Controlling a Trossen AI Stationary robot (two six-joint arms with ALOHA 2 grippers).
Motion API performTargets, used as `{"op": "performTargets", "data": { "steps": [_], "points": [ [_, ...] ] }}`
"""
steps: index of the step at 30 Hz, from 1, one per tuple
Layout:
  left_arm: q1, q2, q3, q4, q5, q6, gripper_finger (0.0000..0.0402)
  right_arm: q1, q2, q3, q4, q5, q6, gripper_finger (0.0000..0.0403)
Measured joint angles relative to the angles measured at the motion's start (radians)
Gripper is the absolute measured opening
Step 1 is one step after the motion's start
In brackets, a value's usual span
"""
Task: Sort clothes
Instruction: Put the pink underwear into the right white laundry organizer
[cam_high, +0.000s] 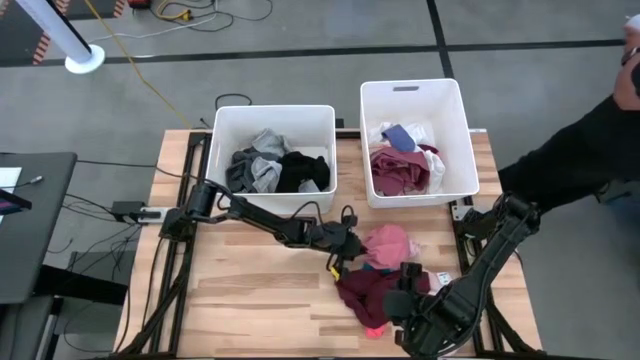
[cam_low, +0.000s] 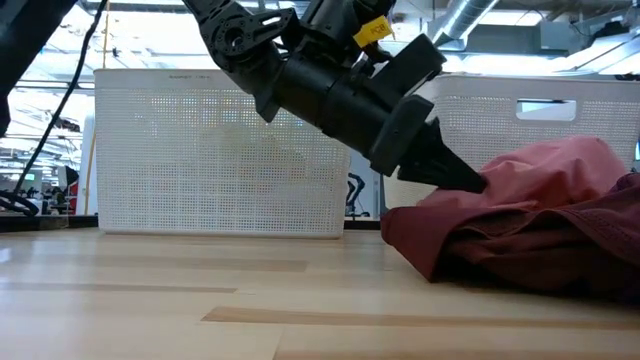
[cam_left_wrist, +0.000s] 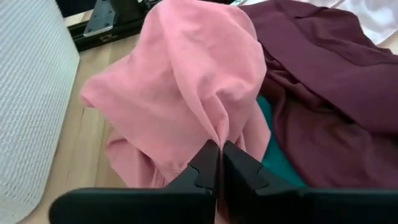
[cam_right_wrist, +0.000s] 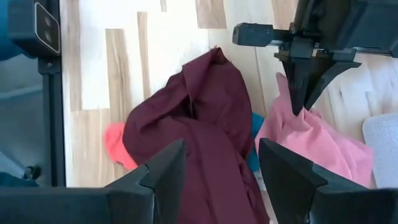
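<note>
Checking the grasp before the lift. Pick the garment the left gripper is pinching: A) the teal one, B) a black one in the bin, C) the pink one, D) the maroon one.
C: the left gripper is shut on a fold of the pink garment, with the maroon garment lying beside it, outside the grip.

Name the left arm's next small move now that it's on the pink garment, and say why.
Probably lift straight up. The left gripper is shut on a fold of the pink garment, which still lies on the table against the maroon garment; raising it should separate them before carrying.
</note>
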Motion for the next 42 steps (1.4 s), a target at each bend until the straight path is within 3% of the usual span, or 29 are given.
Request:
{"op": "performTargets", "data": {
  "steps": [10,18,26,31,34,42],
  "points": [
    [-0.015,-0.08,0.0,-0.066,0.002,0.068,0.0002,0.0,0.0,0.0,-0.02,0.073,0.1,0.0217],
    [-0.066,-0.27,0.0,-0.209,-0.064,0.198,0.0001,0.0,0.0,0.0,-0.101,0.153,0.25,0.0217],
    [-0.093,-0.481,0.0,-0.378,-0.08,0.274,0.0001,-0.01,0.0,0.0,-0.138,0.223,0.297,0.0217],
    [-0.092,-0.594,0.0,-0.455,-0.062,0.282,0.0001,-0.041,-0.001,-0.001,-0.125,0.296,0.282,0.0226],
    [-0.093,-0.651,0.0,-0.482,-0.002,0.281,0.0001,-0.068,-0.002,-0.024,-0.068,0.323,0.231,0.0239],
    [-0.093,-0.753,0.0,-0.536,0.02,0.263,0.0001,-0.161,-0.002,-0.111,0.182,0.363,0.029,0.0256]
  ]
}}
